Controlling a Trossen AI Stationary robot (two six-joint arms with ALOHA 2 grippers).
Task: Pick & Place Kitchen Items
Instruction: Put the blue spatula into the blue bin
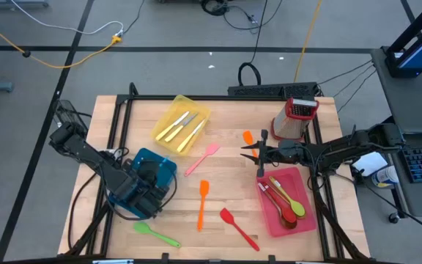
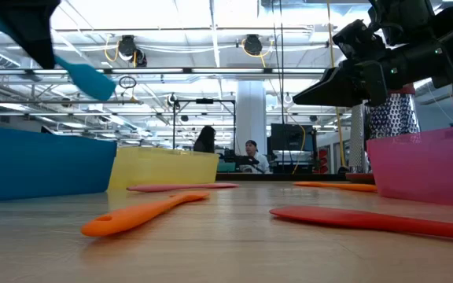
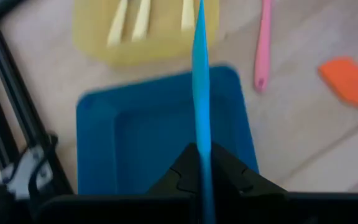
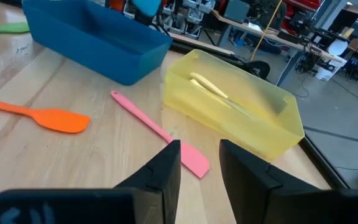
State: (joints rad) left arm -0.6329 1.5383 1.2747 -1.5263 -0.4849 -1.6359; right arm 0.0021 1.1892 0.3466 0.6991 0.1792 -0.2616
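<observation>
A blue spatula (image 3: pixel 201 93) is held by its handle end in the left pincer (image 3: pixel 202 165), which is clamped shut on it above the blue tray (image 3: pixel 98 124). It is judged light and slim, probably slightly flexible at the blade, so a grip low on the stiff handle is considered sound. Near the right pincer (image 4: pixel 199 163), whose jaws are seen parted with nothing between them, a pink spatula (image 4: pixel 157 134) lies flat on the tabletop (image 4: pixel 73 162) just beside the yellow tray (image 4: pixel 278 134); its thin handle would best be pinched mid-length.
</observation>
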